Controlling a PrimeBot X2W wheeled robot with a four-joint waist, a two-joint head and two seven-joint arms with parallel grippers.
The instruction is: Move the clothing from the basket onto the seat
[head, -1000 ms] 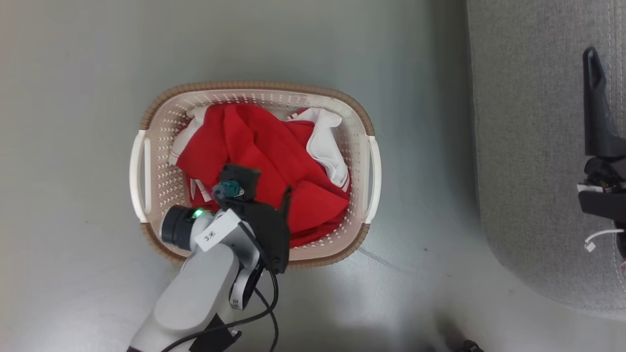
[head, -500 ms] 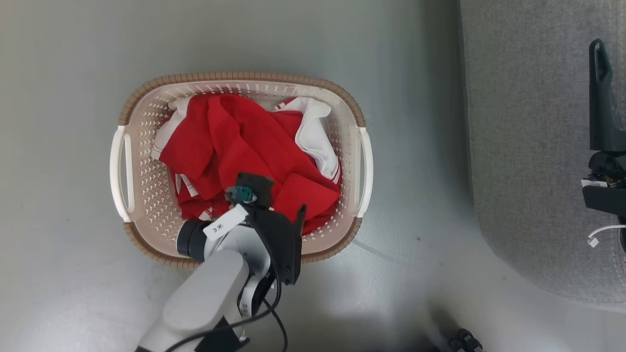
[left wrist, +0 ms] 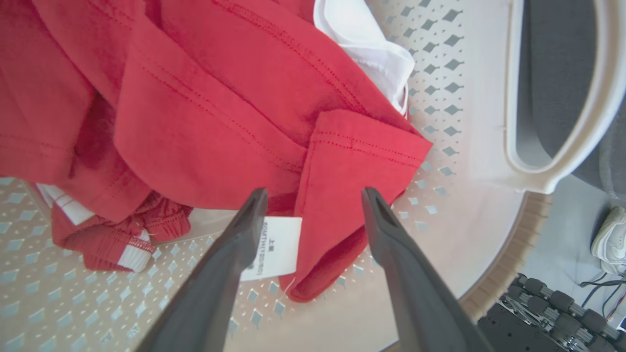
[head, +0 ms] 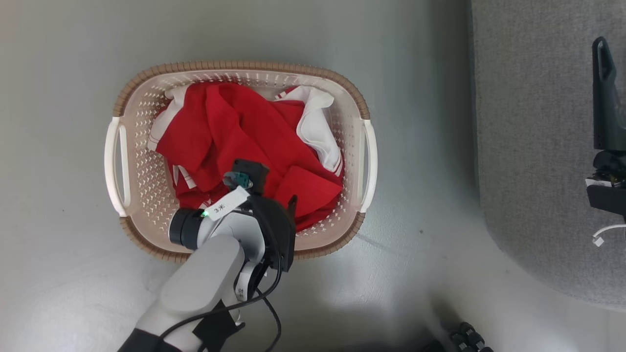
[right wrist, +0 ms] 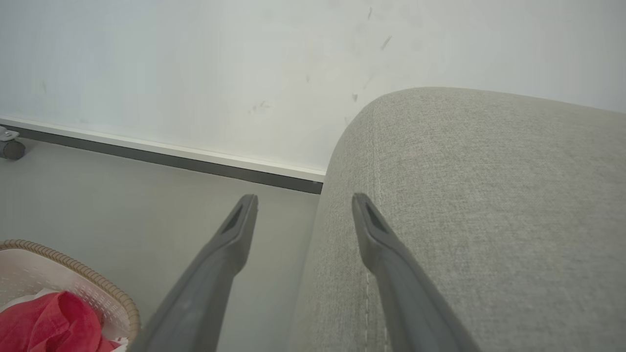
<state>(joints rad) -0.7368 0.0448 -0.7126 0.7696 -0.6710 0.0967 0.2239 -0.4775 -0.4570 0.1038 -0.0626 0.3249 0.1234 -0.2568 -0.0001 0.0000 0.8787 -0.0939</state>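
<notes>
— In the basket (head: 146,161), on the pale floor (head: 420,58), where does the clothing (head: 234,127) lie?

— Heaped over the middle and far side, all of it inside the brown woven-look rim (head: 234,65). The near-left part of the perforated bottom is bare. So is a strip along the right wall, below the handle (left wrist: 557,98).

— And the left gripper (left wrist: 314,193)?

— Over the near-right part of the heap, fingers spread wide. A hemmed red fold sits between the tips, and a white tag (left wrist: 274,247) lies just beside the left finger. Whether the tips touch the cloth, I cannot tell.

— Room around the basket?

— Open floor on every side. A lane of bare floor separates its right handle from the seat (head: 533,122).

— The right gripper (right wrist: 304,197)?

— Spread as well, nothing between its fingers, above the seat's rounded left edge, where a stitched seam (right wrist: 368,161) runs. Beyond stand a pale wall (right wrist: 195,73) and a dark baseboard (right wrist: 171,164).

— Textures?

— The cloth is soft, creased and bright red with stitched hems. It has a white panel (head: 318,132) at the far right and a ribbed red-and-white cuff (left wrist: 132,244) at the near left. The basket is smooth cream plastic with diamond holes and rounded corners. The seat is coarse grey weave.
</notes>
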